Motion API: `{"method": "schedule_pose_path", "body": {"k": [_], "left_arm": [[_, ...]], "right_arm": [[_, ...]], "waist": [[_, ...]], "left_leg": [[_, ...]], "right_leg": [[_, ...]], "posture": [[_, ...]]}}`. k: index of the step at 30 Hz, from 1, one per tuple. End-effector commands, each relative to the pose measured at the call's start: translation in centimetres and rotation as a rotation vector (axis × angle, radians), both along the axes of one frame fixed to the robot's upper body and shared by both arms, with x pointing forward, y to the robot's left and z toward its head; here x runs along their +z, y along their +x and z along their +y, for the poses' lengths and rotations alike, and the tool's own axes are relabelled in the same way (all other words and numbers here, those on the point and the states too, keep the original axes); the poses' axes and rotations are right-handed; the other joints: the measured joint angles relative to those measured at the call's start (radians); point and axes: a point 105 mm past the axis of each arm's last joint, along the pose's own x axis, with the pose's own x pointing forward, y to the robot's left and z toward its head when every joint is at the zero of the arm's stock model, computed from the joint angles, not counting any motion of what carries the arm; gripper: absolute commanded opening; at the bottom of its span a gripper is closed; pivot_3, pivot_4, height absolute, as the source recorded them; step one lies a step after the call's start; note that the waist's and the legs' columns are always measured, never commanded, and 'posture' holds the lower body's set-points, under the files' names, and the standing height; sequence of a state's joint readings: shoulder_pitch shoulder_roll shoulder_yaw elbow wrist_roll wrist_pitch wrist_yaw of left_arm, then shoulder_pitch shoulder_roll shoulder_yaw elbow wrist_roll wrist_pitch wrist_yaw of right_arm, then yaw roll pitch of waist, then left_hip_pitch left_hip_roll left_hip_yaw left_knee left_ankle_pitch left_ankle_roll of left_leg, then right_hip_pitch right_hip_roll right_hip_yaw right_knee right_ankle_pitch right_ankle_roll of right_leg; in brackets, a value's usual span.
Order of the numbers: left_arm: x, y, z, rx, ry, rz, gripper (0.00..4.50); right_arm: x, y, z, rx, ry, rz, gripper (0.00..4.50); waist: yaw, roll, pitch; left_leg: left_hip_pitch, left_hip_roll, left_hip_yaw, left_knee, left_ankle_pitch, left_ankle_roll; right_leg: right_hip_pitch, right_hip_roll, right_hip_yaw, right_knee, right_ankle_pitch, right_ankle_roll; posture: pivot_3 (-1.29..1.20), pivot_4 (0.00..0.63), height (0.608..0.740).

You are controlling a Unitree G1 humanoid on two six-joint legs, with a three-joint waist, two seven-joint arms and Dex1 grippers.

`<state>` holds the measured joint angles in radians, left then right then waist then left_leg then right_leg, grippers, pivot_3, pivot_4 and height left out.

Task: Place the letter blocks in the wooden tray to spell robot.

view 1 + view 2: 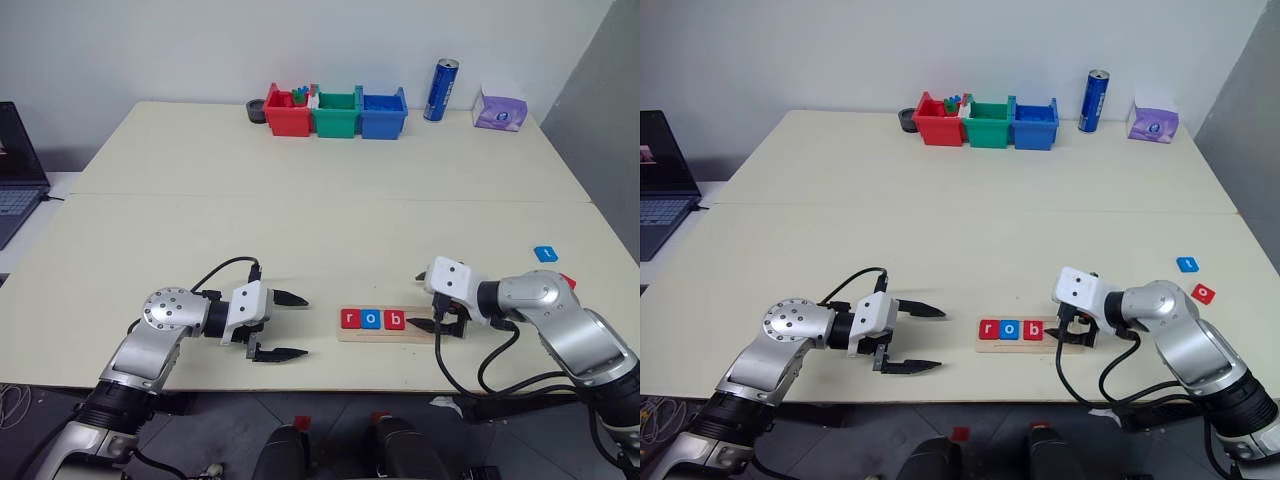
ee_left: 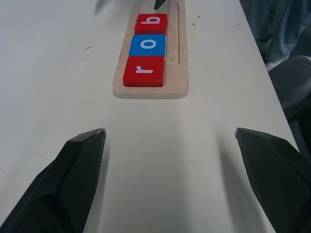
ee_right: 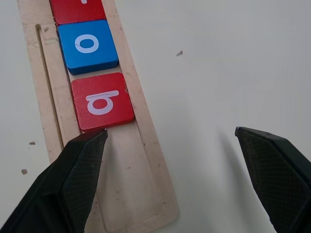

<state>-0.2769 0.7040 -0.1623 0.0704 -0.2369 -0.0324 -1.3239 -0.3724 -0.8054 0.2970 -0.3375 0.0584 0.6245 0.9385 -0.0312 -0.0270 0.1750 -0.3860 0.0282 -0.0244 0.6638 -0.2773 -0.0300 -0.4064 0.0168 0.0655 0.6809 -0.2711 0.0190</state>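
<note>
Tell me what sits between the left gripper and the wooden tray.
Nothing: bare tabletop separates the left gripper from the wooden tray, plain in the left wrist view.

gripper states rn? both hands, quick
Left hand: open, holding nothing, beside the wooden tray.
Right hand: open, holding nothing, over the wooden tray's free end.

A long light-wood tray (image 1: 385, 330) lies near the table's front edge, between the two open black-fingered grippers, left (image 1: 283, 325) and right (image 1: 428, 302). Three square letter tiles, r (image 1: 349, 318), o (image 1: 371, 319) and b (image 1: 394, 320), sit in its left part. Two more tiles, a blue one (image 1: 1186, 264) and a red one (image 1: 1204, 293), lie well apart to the right; a row of three plastic bins (image 1: 336, 112) stands at the far edge, a can (image 1: 440, 90) seemingly just beside it.
</note>
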Motion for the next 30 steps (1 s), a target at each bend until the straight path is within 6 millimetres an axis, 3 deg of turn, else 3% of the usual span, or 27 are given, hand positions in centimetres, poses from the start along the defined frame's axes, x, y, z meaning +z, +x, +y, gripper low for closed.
{"method": "schedule_pose_path", "body": {"k": [1, 13, 18, 26, 30], "left_arm": [[0.5, -0.3, -0.4, -0.031, -0.002, -0.035, 4.5], [0.3, -0.2, -0.1, -0.027, 0.004, -0.037, 4.5], [0.2, -0.3, -0.3, -0.03, 0.0, -0.037, 4.5], [0.5, -0.4, -0.7, -0.026, -0.028, -0.033, 4.5], [0.9, -0.3, -1.2, -0.006, -0.067, -0.024, 4.5]], "right_arm": [[0.1, -0.1, 0.0, 0.014, -0.024, -0.018, 4.48], [0.1, 0.3, 1.8, 0.05, 0.009, -0.033, 4.48], [0.4, 0.5, 1.7, 0.044, 0.007, -0.045, 4.48], [4.0, 1.2, -2.3, -0.147, 0.098, -0.109, 4.48], [5.5, 1.8, -7.1, -0.458, 0.288, -0.174, 4.48]], "waist": [[0.0, 0.0, 0.0], [0.0, 0.0, 0.0], [0.0, 0.0, 0.0], [0.001, 0.0, 0.0], [0.004, 0.0, 0.0]], "left_leg": [[0.0, 0.0, 0.0, 0.0, 0.0, 0.0], [0.0, 0.0, 0.0, 0.0, 0.0, 0.0], [0.0, 0.0, 0.0, 0.0, 0.0, 0.0], [0.0, 0.0, 0.0, 0.0, 0.0, 0.0], [-0.001, 0.0, -0.001, 0.0, 0.0, 0.0]], "right_leg": [[0.0, 0.0, 0.0, 0.0, 0.0, 0.0], [0.0, 0.0, 0.0, 0.0, 0.0, 0.0], [0.0, 0.0, 0.0, 0.0, 0.0, 0.0], [0.0, 0.0, 0.0, 0.0, 0.0, 0.0], [0.0, 0.0, 0.0, 0.0, 0.0, 0.0]], "posture": [[0.0, 0.15, 0.74], [0.0, 0.15, 0.74], [0.0, 0.15, 0.74], [0.0, 0.15, 0.74], [0.0, 0.15, 0.74]]}}
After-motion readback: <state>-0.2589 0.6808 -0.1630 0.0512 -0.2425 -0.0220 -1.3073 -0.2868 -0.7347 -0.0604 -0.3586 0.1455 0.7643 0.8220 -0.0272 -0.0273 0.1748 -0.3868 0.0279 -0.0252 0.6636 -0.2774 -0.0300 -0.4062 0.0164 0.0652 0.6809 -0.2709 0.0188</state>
